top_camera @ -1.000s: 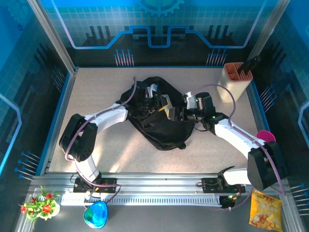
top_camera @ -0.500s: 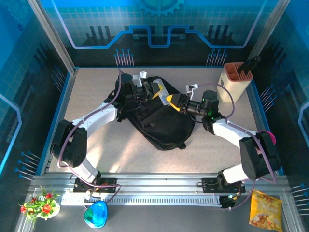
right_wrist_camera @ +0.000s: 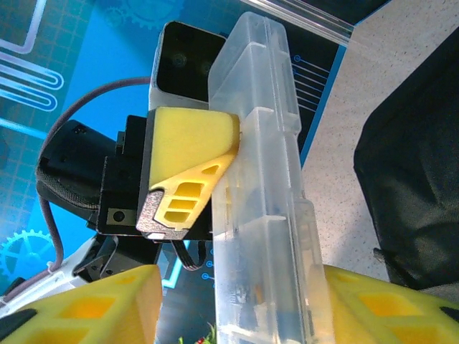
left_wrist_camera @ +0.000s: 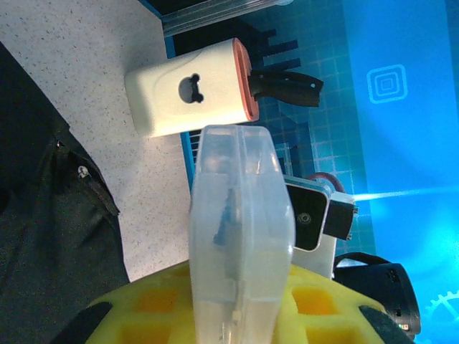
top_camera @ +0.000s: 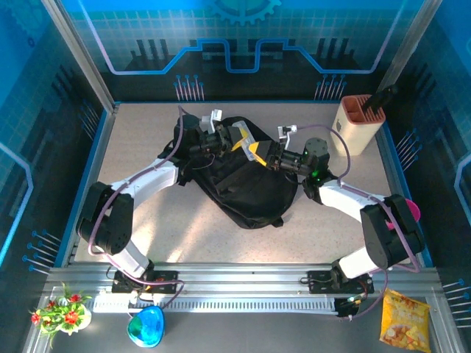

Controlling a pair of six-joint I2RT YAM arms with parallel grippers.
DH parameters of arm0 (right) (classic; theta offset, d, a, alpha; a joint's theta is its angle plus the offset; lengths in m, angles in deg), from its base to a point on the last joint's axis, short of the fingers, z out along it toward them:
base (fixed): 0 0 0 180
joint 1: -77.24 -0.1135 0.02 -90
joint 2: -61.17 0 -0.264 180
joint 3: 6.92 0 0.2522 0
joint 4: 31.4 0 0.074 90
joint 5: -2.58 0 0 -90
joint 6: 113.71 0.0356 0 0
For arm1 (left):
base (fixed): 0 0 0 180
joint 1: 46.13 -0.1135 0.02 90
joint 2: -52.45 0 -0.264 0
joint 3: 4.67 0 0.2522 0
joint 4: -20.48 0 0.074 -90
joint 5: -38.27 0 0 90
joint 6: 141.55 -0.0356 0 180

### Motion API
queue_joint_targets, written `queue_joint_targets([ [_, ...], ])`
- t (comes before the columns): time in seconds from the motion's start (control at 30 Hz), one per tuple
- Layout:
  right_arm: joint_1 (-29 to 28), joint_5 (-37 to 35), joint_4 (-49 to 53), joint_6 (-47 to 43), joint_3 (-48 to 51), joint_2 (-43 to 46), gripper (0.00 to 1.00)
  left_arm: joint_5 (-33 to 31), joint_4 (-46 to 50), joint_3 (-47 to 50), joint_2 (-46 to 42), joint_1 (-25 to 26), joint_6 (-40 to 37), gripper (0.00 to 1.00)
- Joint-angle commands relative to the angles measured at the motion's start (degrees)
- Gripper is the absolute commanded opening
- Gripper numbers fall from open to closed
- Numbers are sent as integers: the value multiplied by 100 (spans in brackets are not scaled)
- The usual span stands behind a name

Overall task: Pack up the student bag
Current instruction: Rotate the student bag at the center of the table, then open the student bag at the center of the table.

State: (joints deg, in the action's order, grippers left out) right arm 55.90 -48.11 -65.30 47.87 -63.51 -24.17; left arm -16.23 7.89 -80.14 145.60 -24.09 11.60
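Right gripper (top_camera: 263, 154) narrowed around clear case (right_wrist_camera: 262, 179), grip unconfirmed | left gripper (top_camera: 237, 140) clamped on case above backpack (top_camera: 246, 193) | progress: case not yet packed, insertion remaining.

**Setting:** enclosed robotics laboratory test cell.

**Evidence:**
- Fixed machinery: a white-and-black left arm (top_camera: 158, 176) and right arm (top_camera: 353, 202), cabled and bolted to an aluminium rail (top_camera: 243, 276) along the near edge of the table.
- Work surface: speckled grey tabletop (top_camera: 147, 140), plain and unfurnished like a bench.
- Enclosure: aluminium posts (top_camera: 77, 59) frame translucent blue panels (top_camera: 243, 37) printed with circuit traces and a gear emblem.
- Staged everyday props on the table: a black student bag (top_camera: 250, 191) and a cream knife block (top_camera: 358, 121) in the far right corner.
- Props in front of the rail: artificial flowers (top_camera: 60, 312), a yellow snack bag (top_camera: 405, 323) and a small blue item (top_camera: 146, 327).
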Motion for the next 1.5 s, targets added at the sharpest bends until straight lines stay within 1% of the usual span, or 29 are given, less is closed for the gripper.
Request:
queue_joint_targets([
  [0.0, -71, -27, -392, 50, -101, -53, 48, 142, -229, 148, -157, -42, 77, 17],
  [0.1, -80, 15, -357, 35, -120, -62, 35, 89, -222, 177, -156, -59, 72, 19],
  [0.17, -80, 20, -233, -23, -140, -46, 27, 61, -172, 178, -156, -77, 38, 24],
  [0.2, -76, 1, -133, -85, -129, -21, 23, 41, -118, 177, -165, -94, 3, 28],
  [0.27, -70, -72, 111, -235, -117, 53, 19, -53, 101, 201, -217, -142, -165, 41],
  [0.33, -50, -178, 556, -482, -82, 194, 18, -309, 560, 292, -354, -224, -568, 58],
  [0.4, -20, -334, 1106, -780, -52, 370, 17, -717, 1217, 370, -532, -286, -1133, 66],
  [0.43, 3, -406, 1446, -945, -43, 462, 16, -933, 1578, 381, -611, -288, -1562, 70],
  [0.53, 75, -704, 2370, -1385, 2, 731, 16, -1612, 2598, 366, -748, -271, -2551, 72],
  [0.6, 112, -901, 2845, -1598, 26, 893, 16, -1820, 2895, 421, -763, -271, -2901, 72],
  [0.67, 152, -1069, 3180, -1777, 38, 1026, 17, -1826, 2982, 466, -724, -261, -3122, 71],
  [0.73, 172, -1266, 3768, -1922, -12, 1118, 16, -1789, 2979, 480, -607, -234, -3239, 67],
  [0.83, 174, -1411, 4210, -2023, -118, 1170, 16, -1693, 2932, 454, -368, -139, -3393, 60],
  [1.0, 174, -1524, 4603, -2088, -287, 1194, 17, -1865, 3064, 297, -37, 184, -3666, 44],
  [1.1, 155, -1552, 4727, -2094, -353, 1159, 17, -2079, 3118, 283, 67, 345, -3730, 40],
  [1.23, 123, -1571, 4816, -2053, -402, 1089, 17, -2111, 3161, 261, 228, 462, -3766, 35],
  [1.47, 63, -1577, 5197, -2088, -599, 990, 17, -1975, 3219, 264, 190, 662, -3958, 20],
])
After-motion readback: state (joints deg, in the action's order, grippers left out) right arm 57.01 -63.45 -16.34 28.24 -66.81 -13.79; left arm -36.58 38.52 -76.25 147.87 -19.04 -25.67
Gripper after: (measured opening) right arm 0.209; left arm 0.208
